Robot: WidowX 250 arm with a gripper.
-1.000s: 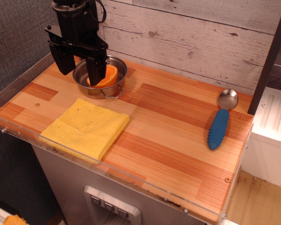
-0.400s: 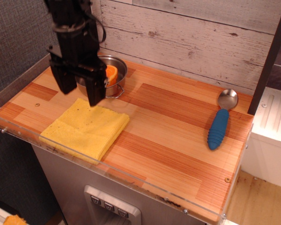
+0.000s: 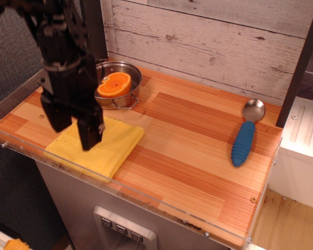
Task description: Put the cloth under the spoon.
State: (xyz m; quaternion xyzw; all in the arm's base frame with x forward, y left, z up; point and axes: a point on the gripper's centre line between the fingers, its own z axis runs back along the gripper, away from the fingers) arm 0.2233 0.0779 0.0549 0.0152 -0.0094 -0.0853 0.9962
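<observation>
The bright yellow folded cloth [image 3: 115,143] lies flat at the front left of the wooden counter. My black gripper [image 3: 73,130] hangs right over the cloth's left half with its two fingers spread apart and nothing between them; it hides part of the cloth. The spoon [image 3: 247,133], with a shiny metal bowl and a ribbed blue handle, lies at the far right of the counter, well apart from the cloth and the gripper.
A small steel pot [image 3: 130,94] holding an orange half [image 3: 113,85] stands at the back left, just behind the cloth. A white plank wall [image 3: 208,41] runs along the back. A clear plastic lip [image 3: 146,200] edges the counter front. A dark post [image 3: 302,62] stands at the right.
My gripper has moved from over the pot toward the front and left, and now hangs lower over the cloth. The cloth, pot and spoon have not moved.
</observation>
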